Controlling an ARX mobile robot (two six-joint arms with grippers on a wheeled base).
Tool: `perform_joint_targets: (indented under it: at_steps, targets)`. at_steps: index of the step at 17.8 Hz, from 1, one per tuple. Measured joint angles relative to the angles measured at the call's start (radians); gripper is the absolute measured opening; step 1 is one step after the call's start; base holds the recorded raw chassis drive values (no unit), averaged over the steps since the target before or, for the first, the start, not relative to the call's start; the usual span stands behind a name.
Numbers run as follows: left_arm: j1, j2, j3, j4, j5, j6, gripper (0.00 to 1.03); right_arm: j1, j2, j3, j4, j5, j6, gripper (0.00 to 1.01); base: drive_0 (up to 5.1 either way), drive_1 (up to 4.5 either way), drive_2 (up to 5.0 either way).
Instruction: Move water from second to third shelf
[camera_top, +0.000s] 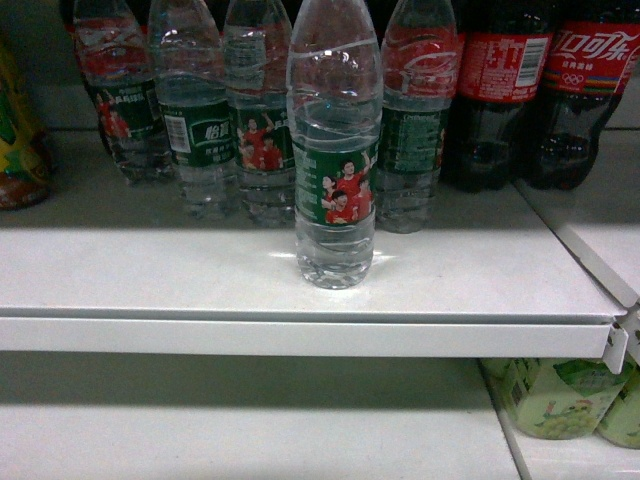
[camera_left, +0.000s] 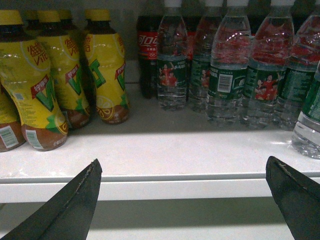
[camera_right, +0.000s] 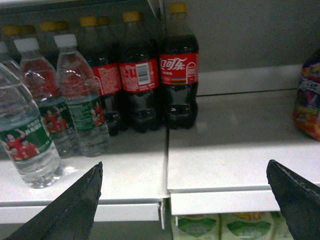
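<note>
- Right now we see one water bottle (camera_top: 335, 150) standing upright on the white shelf (camera_top: 150, 270), set forward of its row and close to the shelf's front edge.
- Behind it a row of matching water bottles (camera_top: 205, 120) lines the back of the shelf, all with the same green label showing people in red shirts.
- To the right of that row stand dark cola bottles (camera_top: 545, 90) with red labels.
- Our left gripper (camera_left: 185, 200) is spread wide: its two dark fingers (camera_left: 75, 205) show at the lower corners of the left wrist view with nothing between them, held in front of the shelf edge.
- From that wrist we also see yellow lemon-tea bottles (camera_left: 105, 75) on the left of the shelf, and the forward water bottle only as a sliver at the right border.
- Our right gripper (camera_right: 185, 200) is likewise wide open and grips nothing; its fingers (camera_right: 75, 210) frame the seam where two shelf boards (camera_right: 230, 150) meet.
- From the right wrist the forward water bottle sits at far left, apart from both fingers.
- Below the shelf, pale green drink packs (camera_top: 560, 395) show on the next level down.
</note>
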Motion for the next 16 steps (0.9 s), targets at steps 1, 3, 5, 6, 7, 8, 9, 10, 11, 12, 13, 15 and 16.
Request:
perform_joint_targets:
  at_steps: [1, 3, 5, 6, 7, 8, 9, 10, 11, 12, 13, 15, 16]
  targets:
    - [0.0, 0.0, 0.0, 0.0, 0.0, 0.0, 0.98, 0.01, 0.137, 0.03, 0.112, -0.026, 0.029, 0.98, 0.0, 0.0, 0.0]
    - [0.0, 0.0, 0.0, 0.0, 0.0, 0.0, 0.98, 0.085, 0.34, 0.085, 0.292, -0.048, 0.043, 0.98, 0.0, 0.0, 0.0]
    - [0.0, 0.0, 0.0, 0.0, 0.0, 0.0, 0.98, 0.204, 0.567, 0.134, 0.457, -0.029, 0.044, 0.98, 0.0, 0.0, 0.0]
    - [0.0, 0.0, 0.0, 0.0, 0.0, 0.0, 0.98, 0.289, 0.681, 0.146, 0.52, -0.006, 0.044, 0.98, 0.0, 0.0, 0.0]
    - [0.0, 0.0, 0.0, 0.0, 0.0, 0.0, 0.98, 0.368, 0.773, 0.151, 0.578, 0.017, 0.037, 0.98, 0.0, 0.0, 0.0]
    - [0.0, 0.0, 0.0, 0.0, 0.0, 0.0, 0.98, 0.447, 0.88, 0.165, 0.65, 0.039, 0.03, 0.98, 0.0, 0.0, 0.0]
    - [0.0, 0.0, 0.0, 0.0, 0.0, 0.0, 0.98, 0.505, 0.986, 0.191, 0.716, 0.051, 0.028, 0.98, 0.0, 0.0, 0.0]
    - [0.0, 0.0, 0.0, 0.0, 0.0, 0.0, 0.98, 0.536, 1.074, 0.219, 0.768, 0.059, 0.028, 0.98, 0.0, 0.0, 0.0]
    - [0.0, 0.0, 0.0, 0.0, 0.0, 0.0, 0.98, 0.557, 1.164, 0.251, 0.811, 0.062, 0.029, 0.98, 0.0, 0.0, 0.0]
    - [0.0, 0.0, 0.0, 0.0, 0.0, 0.0, 0.98, 0.566, 1.229, 0.277, 0.833, 0.063, 0.029, 0.98, 0.0, 0.0, 0.0]
    - [0.0, 0.0, 0.0, 0.0, 0.0, 0.0, 0.98, 0.57, 1.292, 0.306, 0.845, 0.062, 0.029, 0.98, 0.0, 0.0, 0.0]
    - [0.0, 0.0, 0.0, 0.0, 0.0, 0.0, 0.98, 0.569, 1.39, 0.363, 0.874, 0.055, 0.029, 0.98, 0.0, 0.0, 0.0]
    - [0.0, 0.0, 0.0, 0.0, 0.0, 0.0, 0.98, 0.566, 1.431, 0.391, 0.872, 0.045, 0.029, 0.98, 0.0, 0.0, 0.0]
